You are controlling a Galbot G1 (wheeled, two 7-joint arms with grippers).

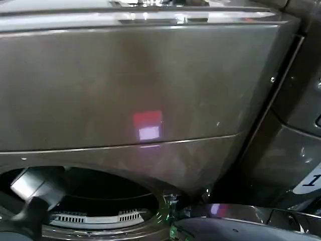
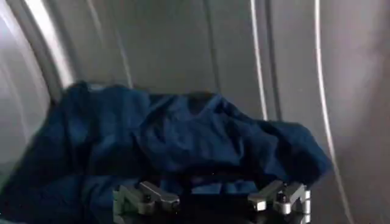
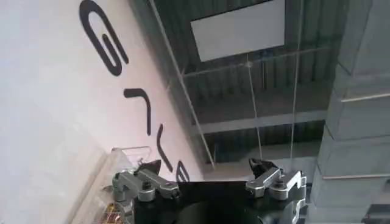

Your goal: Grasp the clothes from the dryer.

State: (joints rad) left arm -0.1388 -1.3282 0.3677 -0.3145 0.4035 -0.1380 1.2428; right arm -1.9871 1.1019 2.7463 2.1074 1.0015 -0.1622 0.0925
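The clothes (image 2: 177, 134), a limp dark navy heap, lie on the drum floor inside the dryer (image 1: 140, 85). My left gripper (image 2: 210, 185) is inside the drum right in front of the heap, open, with the cloth's near edge across the gap between its spread fingers. I cannot tell whether it touches the cloth. In the head view my left arm (image 1: 32, 193) reaches into the round opening (image 1: 105, 196) at the lower left. My right gripper (image 3: 206, 165) is open and holds nothing, pointing up at a ceiling away from the machine.
The ribbed grey drum wall (image 2: 286, 61) curves closely round the clothes. The open silver-rimmed door (image 1: 241, 213) juts out at the lower right of the opening. A second dark machine (image 1: 296, 150) with a white sticker stands to the right.
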